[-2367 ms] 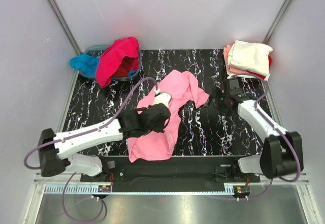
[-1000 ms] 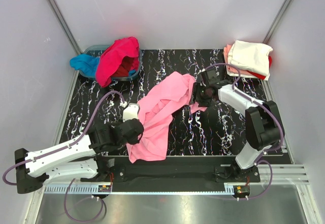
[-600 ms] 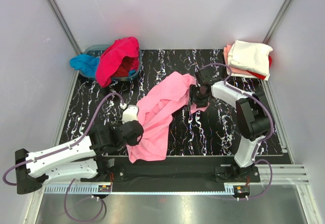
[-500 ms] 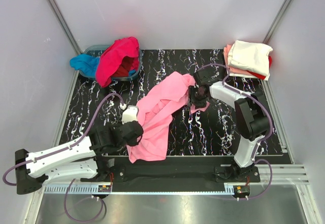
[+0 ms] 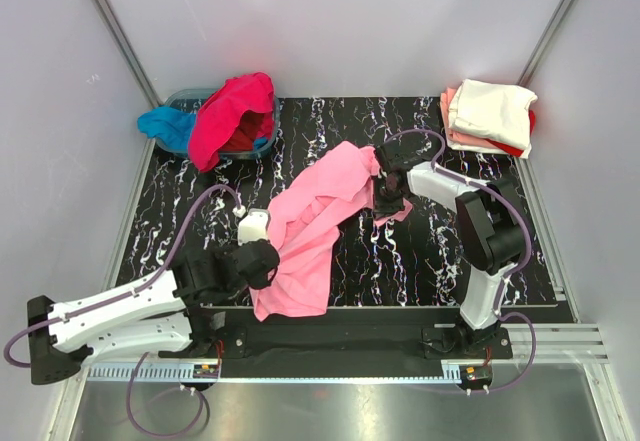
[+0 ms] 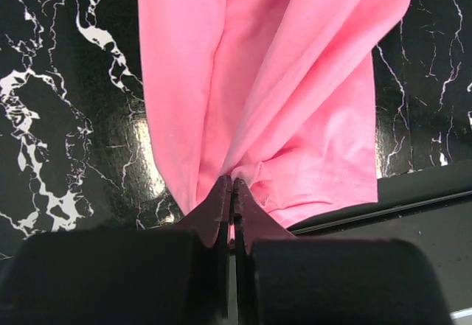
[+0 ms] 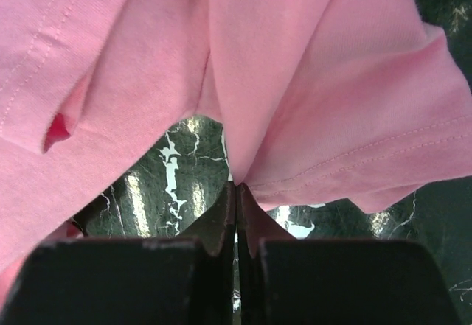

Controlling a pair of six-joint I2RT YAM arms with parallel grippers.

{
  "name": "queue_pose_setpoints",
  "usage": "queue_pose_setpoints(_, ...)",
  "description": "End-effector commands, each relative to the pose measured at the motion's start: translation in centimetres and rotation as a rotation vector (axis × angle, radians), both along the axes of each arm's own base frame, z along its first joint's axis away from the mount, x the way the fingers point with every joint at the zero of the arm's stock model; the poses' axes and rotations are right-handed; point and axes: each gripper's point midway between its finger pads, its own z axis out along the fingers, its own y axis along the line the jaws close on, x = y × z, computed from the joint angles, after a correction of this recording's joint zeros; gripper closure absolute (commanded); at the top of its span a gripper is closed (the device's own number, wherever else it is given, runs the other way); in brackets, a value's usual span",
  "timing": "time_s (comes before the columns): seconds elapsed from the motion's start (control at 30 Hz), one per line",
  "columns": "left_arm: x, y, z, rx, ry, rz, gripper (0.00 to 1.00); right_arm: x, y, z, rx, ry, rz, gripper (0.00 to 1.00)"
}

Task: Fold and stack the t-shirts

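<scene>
Black marbled tabletop [image 5: 430,251] carries the light pink t-shirt [image 5: 300,246]. My left gripper [image 6: 233,182] and right gripper [image 7: 236,187] each clamp its cloth, likely to stretch it flat.

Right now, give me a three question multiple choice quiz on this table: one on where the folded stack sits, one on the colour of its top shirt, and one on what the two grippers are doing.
1. Where on the table is the folded stack?
A. far right corner
B. far left corner
C. near edge, between the arm bases

2. What colour is the top shirt of that stack?
A. bright blue
B. cream white
C. hot pink

3. What state are the left gripper and the right gripper in?
A. both open above the cloth
B. both shut on the light pink t-shirt
C. left shut on it, right open

Answers:
1 A: the top view shows the pile at the far right table edge.
2 B: it shows cream white from above.
3 B: each wrist view shows closed fingertips pinching a pink fold.
</scene>
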Motion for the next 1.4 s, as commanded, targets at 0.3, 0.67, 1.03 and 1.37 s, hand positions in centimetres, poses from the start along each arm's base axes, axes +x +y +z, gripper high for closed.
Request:
queue_pose_setpoints(0.3,2.6,1.7,11.8,-0.053,-0.267,-0.009,1.00,0.0,-3.4,21.0,0.174,-0.382,-0.160,1.00)
queue_pose_setpoints(0.67,3.5,5.6,34.5,-0.213,-0.770,-0.095,1.00,-10.7,-13.6,43.6,0.323,-1.002,-0.475,1.00)
queue_pose_setpoints(1.03,-2.8,9.7,46.7,-0.457,-1.203,-0.356,1.00,-24.5,-22.0,53.2,0.352,-1.386,-0.654,1.00)
queue_pose_setpoints(1.37,-5.7,7.4,46.7,-0.476,-1.267,-0.591,1.00,-33.9,-24.6,58.1,0.450,-1.707,-0.595,1.00)
